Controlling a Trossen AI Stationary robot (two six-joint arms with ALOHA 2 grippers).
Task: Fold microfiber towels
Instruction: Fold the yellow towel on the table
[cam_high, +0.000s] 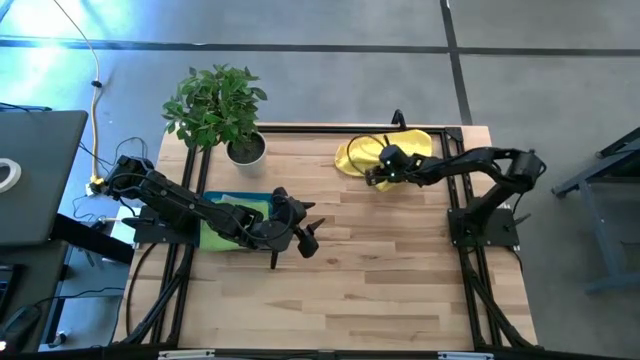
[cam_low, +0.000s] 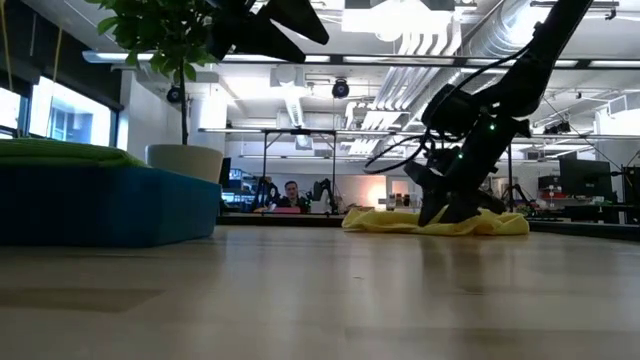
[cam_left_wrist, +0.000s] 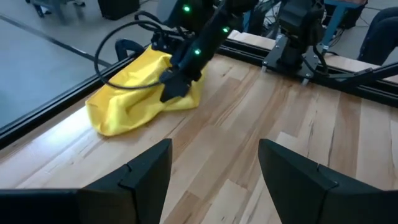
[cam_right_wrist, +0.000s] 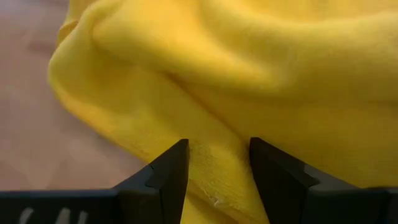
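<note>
A pale wooden table (cam_high: 400, 270) with a black frame is standing on a grey concrete floor, and the low view is looking past it into a wide workshop where a person (cam_low: 291, 196) is sitting far behind at a desk.

At the far left of the table, a potted plant (cam_high: 220, 108) is sitting near the far edge. Just nearer than it, a dark teal tray (cam_high: 207, 197) is lying on the left side, holding a lime green towel (cam_high: 213, 228) that is showing under the left arm; whether more cloths are lying beneath it cannot be told from here. The left arm is reaching across the tray, and the left gripper (cam_high: 308, 238) is hanging above bare wood just right of the tray, its fingers (cam_left_wrist: 140, 174) spread wide apart and holding nothing.

Farther right, at the far edge, the yellow towel (cam_high: 355, 153) is lying crumpled in a loose heap on the table. The right arm is stretching leftward from its base at the right side of the table, and the right gripper (cam_high: 374, 177) is pressing down at the near edge of that heap. In the right wrist view its fingers (cam_right_wrist: 168, 171) are standing apart with a fold of the yellow cloth lying between them; they look parted rather than pinching the cloth.
</note>
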